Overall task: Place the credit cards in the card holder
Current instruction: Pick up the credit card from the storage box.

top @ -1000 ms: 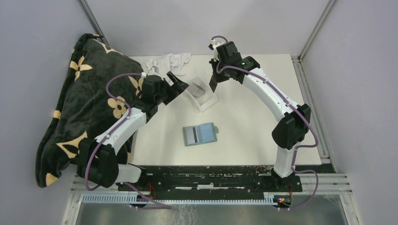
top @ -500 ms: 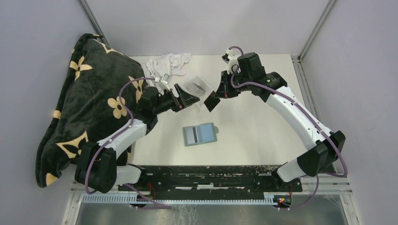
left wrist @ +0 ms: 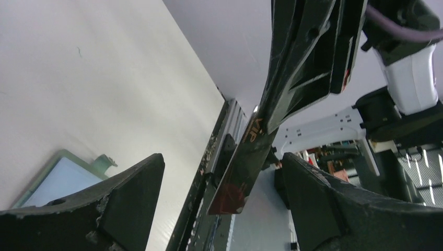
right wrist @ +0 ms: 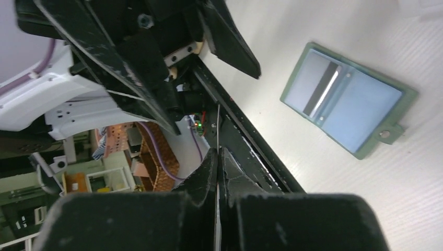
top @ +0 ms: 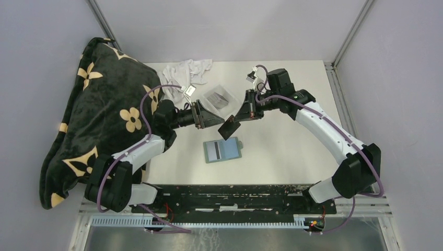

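Note:
The card holder point(top: 223, 150) lies open on the table, grey-green with a light blue inside; a card with a dark stripe point(top: 213, 150) lies in its left half. It also shows in the right wrist view point(right wrist: 347, 99) and the left wrist view point(left wrist: 62, 175). My right gripper point(top: 241, 116) is shut on a dark credit card point(top: 228, 129) and holds it in the air above the holder's far edge. The card hangs between the fingers of my open left gripper point(top: 213, 119), without touching them point(left wrist: 245, 167). In the right wrist view the card is edge-on point(right wrist: 218, 125).
A clear plastic tray point(top: 219, 98) with more cards in it stands behind the grippers. A white cloth point(top: 183, 70) lies at the back left. A black blanket with gold flowers point(top: 94, 115) covers the table's left side.
My right gripper has carried the dark card from beside the tray toward the near side, over the holder. My left gripper has swung right to straddle the card.

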Controlling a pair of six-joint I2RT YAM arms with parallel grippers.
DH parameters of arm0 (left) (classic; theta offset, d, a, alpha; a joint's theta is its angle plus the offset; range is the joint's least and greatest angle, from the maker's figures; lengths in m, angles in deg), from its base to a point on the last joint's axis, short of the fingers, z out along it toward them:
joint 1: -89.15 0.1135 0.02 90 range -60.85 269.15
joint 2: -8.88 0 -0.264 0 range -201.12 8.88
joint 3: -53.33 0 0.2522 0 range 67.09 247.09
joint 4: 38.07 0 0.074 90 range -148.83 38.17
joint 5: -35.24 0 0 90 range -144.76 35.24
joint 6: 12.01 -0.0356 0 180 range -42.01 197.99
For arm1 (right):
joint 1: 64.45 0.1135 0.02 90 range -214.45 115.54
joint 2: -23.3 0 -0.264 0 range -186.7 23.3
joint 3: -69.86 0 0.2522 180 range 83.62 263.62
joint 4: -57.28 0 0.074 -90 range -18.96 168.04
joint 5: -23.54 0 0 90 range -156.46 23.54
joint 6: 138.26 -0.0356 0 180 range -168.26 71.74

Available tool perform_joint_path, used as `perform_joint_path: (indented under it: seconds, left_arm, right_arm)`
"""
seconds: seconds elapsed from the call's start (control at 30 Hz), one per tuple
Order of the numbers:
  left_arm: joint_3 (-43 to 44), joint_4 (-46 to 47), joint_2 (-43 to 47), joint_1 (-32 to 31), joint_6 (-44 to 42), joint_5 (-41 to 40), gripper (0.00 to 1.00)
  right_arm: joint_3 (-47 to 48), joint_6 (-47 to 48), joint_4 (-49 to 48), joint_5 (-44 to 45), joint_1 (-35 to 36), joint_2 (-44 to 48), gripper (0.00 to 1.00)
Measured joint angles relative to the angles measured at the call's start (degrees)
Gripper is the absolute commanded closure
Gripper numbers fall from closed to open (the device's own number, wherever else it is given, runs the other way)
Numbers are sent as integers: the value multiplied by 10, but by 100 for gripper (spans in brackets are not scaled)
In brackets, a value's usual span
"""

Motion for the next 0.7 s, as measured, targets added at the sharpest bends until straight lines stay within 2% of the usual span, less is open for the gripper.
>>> perform_joint_path:
  seconds: [0.3,0.43,0.7]
  left_arm:
    - [-28,51,-27,0,33,49,18]
    - [-28,76,-33,0,45,62,25]
    - [-28,109,-50,0,67,92,54]
  right_arm:
    - [-32,-71,-84,-75,-9,-9,99]
    - [-44,-87,-105,-90,-9,-24,99]
    - [-52,-97,-121,-102,-9,-39,99]
